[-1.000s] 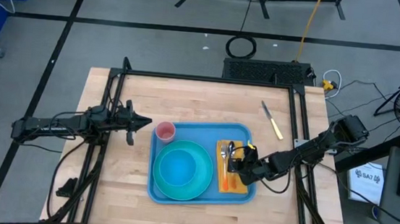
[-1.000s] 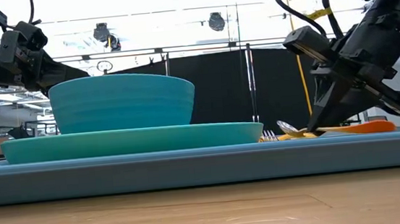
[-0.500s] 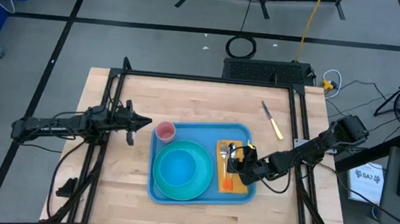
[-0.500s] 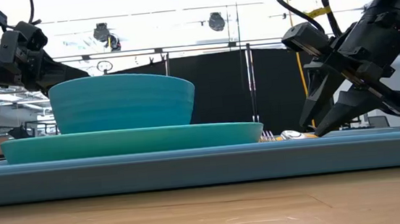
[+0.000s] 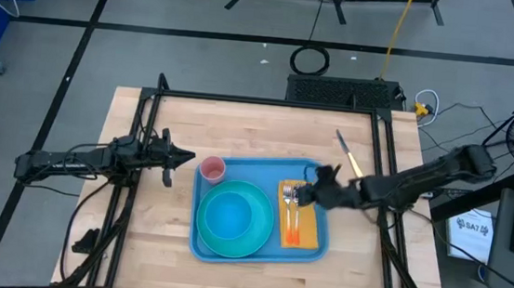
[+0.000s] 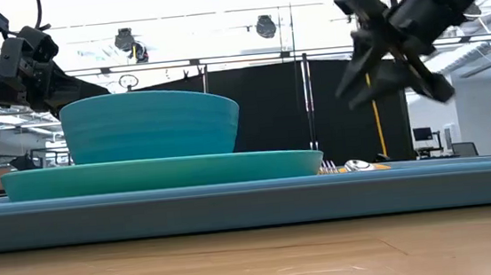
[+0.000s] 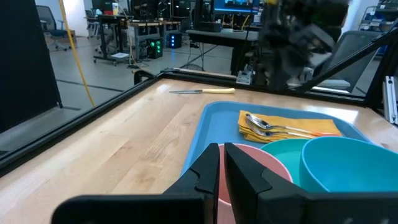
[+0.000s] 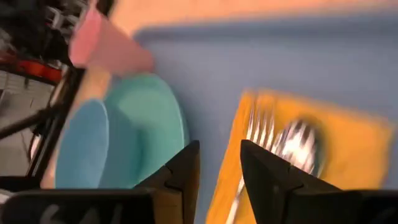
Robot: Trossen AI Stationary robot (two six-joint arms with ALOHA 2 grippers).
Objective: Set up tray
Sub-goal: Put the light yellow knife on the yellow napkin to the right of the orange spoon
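Now right claw (image 5: pixel 307 194) open, empty, above tray (image 5: pixel 246 166)

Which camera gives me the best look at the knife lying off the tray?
The high view: the knife lies on the bare table beyond the tray's far right corner, fully visible. The left wrist view shows it small and far off. The low and right wrist views do not show it.

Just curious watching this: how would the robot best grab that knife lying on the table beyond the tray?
Probably from straight above, fingers closing across the knife's yellowish handle: it lies flat on the bare wood, apart from the tray, and the handle looks thicker than the blade.
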